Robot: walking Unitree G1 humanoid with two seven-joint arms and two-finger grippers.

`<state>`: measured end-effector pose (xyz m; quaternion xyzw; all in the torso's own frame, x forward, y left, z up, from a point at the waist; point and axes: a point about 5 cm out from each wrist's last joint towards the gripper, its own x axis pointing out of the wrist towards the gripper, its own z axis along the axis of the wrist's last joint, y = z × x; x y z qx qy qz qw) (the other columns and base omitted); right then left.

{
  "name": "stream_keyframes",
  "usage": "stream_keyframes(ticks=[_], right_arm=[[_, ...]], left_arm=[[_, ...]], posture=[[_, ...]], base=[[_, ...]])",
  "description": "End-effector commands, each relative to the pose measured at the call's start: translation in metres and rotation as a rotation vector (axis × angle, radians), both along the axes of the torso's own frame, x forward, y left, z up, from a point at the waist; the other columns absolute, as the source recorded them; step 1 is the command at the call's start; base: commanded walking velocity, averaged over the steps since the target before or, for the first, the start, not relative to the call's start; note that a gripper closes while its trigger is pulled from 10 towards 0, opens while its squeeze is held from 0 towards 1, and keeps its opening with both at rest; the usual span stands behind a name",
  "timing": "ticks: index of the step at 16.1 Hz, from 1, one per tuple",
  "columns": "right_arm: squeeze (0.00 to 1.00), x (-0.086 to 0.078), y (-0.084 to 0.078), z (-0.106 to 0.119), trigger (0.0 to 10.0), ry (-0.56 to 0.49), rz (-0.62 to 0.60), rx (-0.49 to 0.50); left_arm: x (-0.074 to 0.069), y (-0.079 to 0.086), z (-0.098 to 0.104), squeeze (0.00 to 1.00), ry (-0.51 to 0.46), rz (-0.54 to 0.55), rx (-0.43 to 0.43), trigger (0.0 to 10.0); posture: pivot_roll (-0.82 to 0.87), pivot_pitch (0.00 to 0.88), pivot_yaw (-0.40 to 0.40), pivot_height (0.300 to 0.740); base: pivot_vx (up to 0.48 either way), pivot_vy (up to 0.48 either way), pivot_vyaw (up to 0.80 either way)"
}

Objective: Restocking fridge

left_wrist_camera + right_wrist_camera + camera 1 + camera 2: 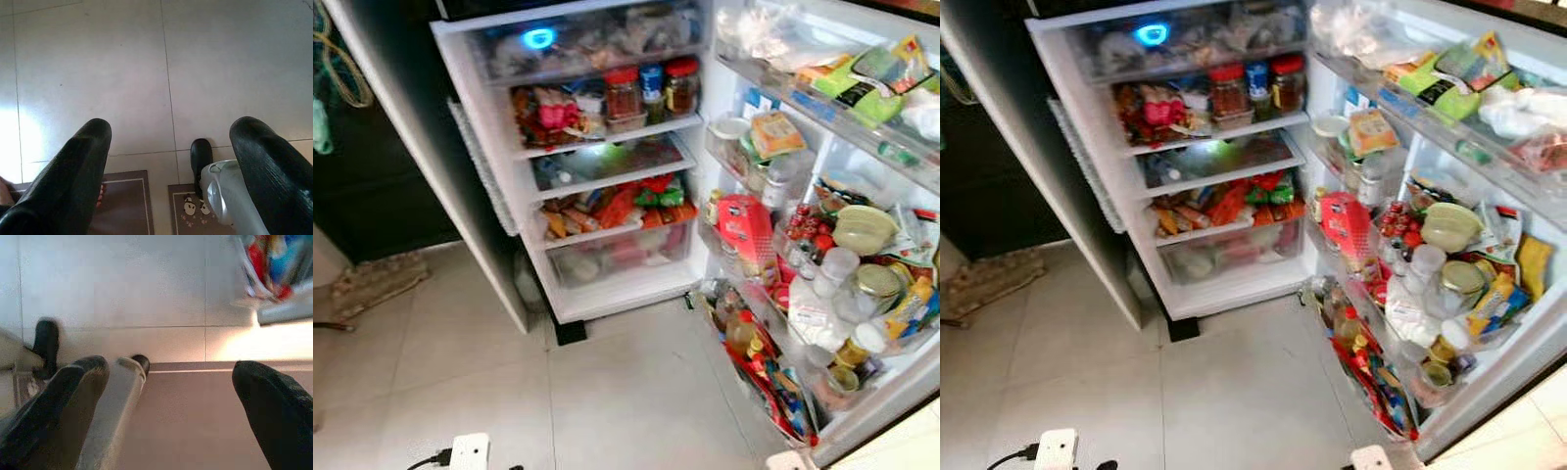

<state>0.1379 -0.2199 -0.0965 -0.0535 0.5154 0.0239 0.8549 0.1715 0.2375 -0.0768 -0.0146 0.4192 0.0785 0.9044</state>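
My white left wrist camera housing is above the tiled floor [607, 392] at the near left, a black cable plugged into it, and a worn mat [374, 282] sits against the dark wall beyond. The fridge [499, 176] stands open ahead. Its top compartment has a blue light [538, 38] glowing; on the shelf below stand red-lidded jars [623, 91] beside a heap of packets [548, 110]. Lower shelves hold more orange and green packets [617, 208], with a clear drawer [617, 257] at the bottom. To the right, the open door [862, 127] swings wide, its racks crammed: green packets on top, a red carton [745, 227], jars and bottles in the middle, more bottles [740, 331] in the lowest rack.

Both arms hang down toward the floor. The left gripper [171, 147] has its fingers spread, empty, over tiles and a brown mat [127, 200]. The right gripper [168, 382] likewise has its fingers wide apart, holding nothing, near the bottom edge of the door rack.
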Motion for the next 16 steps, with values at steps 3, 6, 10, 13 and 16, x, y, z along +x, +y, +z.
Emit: stream_keyframes(ticks=[3, 6, 10, 13, 16], right_arm=[[0.00, -0.009, -0.004, -0.003, 10.0, -0.027, -0.266, -0.021], [0.00, -0.016, -0.007, -0.005, 10.0, -0.030, -0.479, -0.055], [0.00, -0.022, -0.007, -0.004, 10.0, -0.072, -0.762, -0.091], [0.00, -0.023, -0.022, 0.002, 10.0, -0.150, -0.923, -0.155], [0.00, -0.022, -0.095, 0.028, 10.0, -0.265, -1.015, -0.245]], left_arm=[[-0.003, 0.004, -0.001, 0.00, 0.018, 0.000, 0.013, 10.0], [-0.002, 0.004, 0.000, 0.00, 0.020, -0.002, 0.014, 10.0], [-0.002, 0.004, 0.000, 0.00, 0.018, -0.001, 0.016, 10.0], [-0.001, 0.005, 0.000, 0.00, 0.017, -0.003, 0.019, 10.0], [0.000, 0.005, 0.001, 0.00, 0.017, -0.006, 0.019, 10.0]], posture=[[-0.16, 0.000, 0.083, 0.740], [-0.16, 0.000, 0.083, 0.740], [-0.16, 0.000, 0.087, 0.740], [-0.16, 0.000, 0.090, 0.740], [-0.16, 0.000, 0.096, 0.740]], base=[[0.000, 0.000, 0.00], [0.000, 0.000, 0.00], [0.000, 0.000, 0.00], [0.000, 0.000, 0.00], [0.000, 0.000, 0.00]])
